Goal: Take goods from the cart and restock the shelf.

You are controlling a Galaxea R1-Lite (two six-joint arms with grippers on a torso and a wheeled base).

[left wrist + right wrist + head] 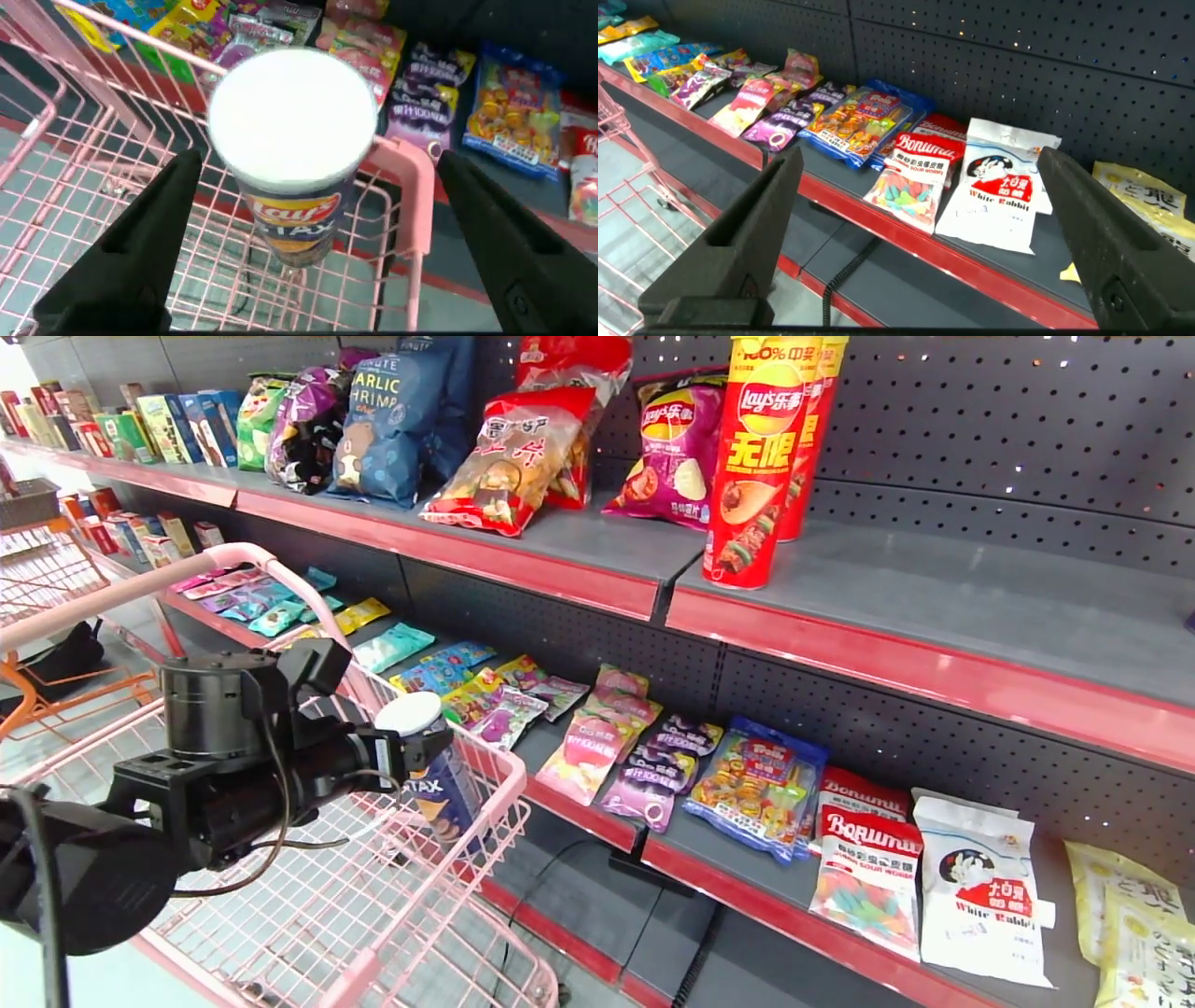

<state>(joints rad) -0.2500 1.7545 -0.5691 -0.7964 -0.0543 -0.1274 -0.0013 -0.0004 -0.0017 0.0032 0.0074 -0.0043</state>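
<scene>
left arm (224, 775) is pointing forward, low | left gripper (318, 163) is holding its fingers spread wide | right gripper (915, 163) is holding its fingers wide apart

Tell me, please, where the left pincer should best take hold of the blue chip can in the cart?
Grip the blue chip can on its round wall just under the white lid, coming from above: it stands upright in the cart's corner, wires fencing its lower part. The open left pincer straddles it.
</scene>
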